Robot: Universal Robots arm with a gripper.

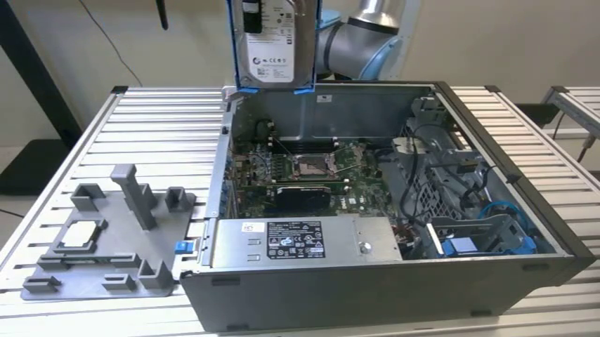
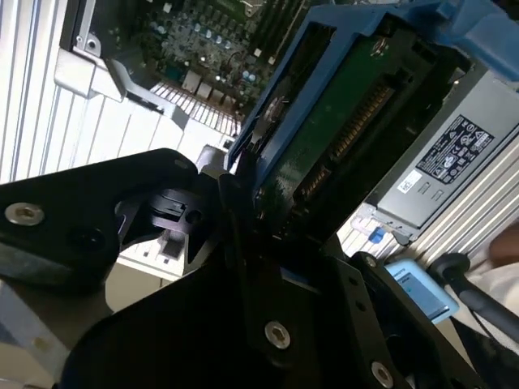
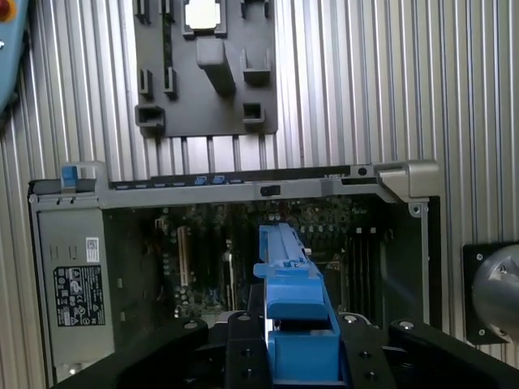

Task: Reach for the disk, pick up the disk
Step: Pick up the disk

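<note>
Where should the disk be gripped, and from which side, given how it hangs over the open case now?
Grip the disk across its two broad flat faces near the upper end, coming from above. It hangs upright over the computer case, label face outward, blue rails along its thin edges. The gripper already appears clamped on it that way in the second wrist view.

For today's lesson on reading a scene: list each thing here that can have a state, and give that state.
Disk: lifted upright above the computer case, held.
Gripper: shut on the disk.
Computer case: side open, insides showing.
Grey holder: flat on the table, a small square chip in one slot.
</note>
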